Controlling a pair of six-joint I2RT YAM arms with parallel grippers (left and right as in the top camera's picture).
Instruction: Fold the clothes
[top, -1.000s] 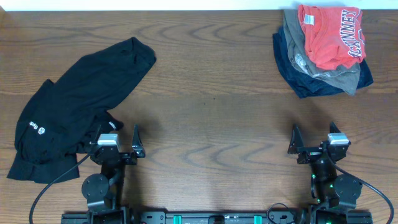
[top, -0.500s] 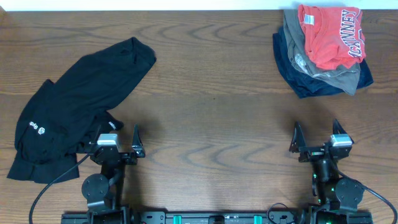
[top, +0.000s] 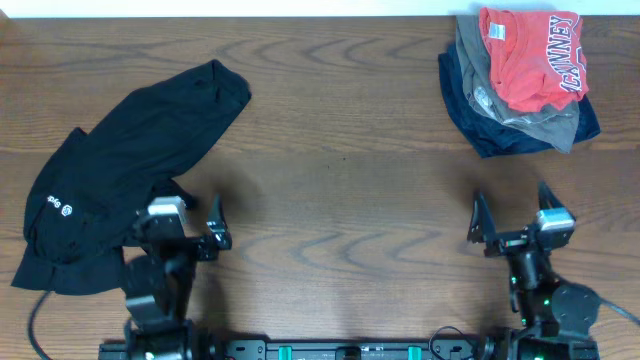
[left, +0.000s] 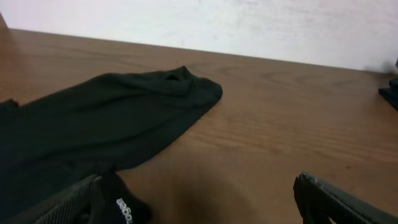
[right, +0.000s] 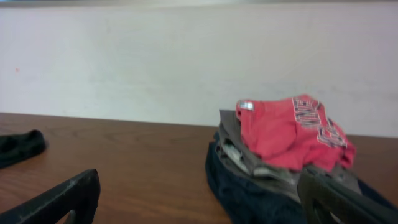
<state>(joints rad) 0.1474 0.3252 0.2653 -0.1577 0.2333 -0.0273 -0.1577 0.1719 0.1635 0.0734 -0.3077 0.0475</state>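
Note:
The black long-sleeved garment (top: 120, 160) lies crumpled at the table's left, with a small white logo (top: 58, 206) near its left edge. It also shows in the left wrist view (left: 93, 124), with a white-lettered tag (left: 124, 210) by my left finger. My left gripper (top: 186, 228) is open and empty at the garment's lower right edge. My right gripper (top: 510, 218) is open and empty near the front right, far from the garment.
A pile of a red shirt with white lettering (top: 530, 55), a grey garment (top: 520, 120) and a navy garment (top: 480, 125) sits at the back right, also in the right wrist view (right: 286, 130). A white wall (right: 186, 56) runs behind the table.
My left gripper has turned slightly in place. My right gripper has moved slightly right. The garments have not moved.

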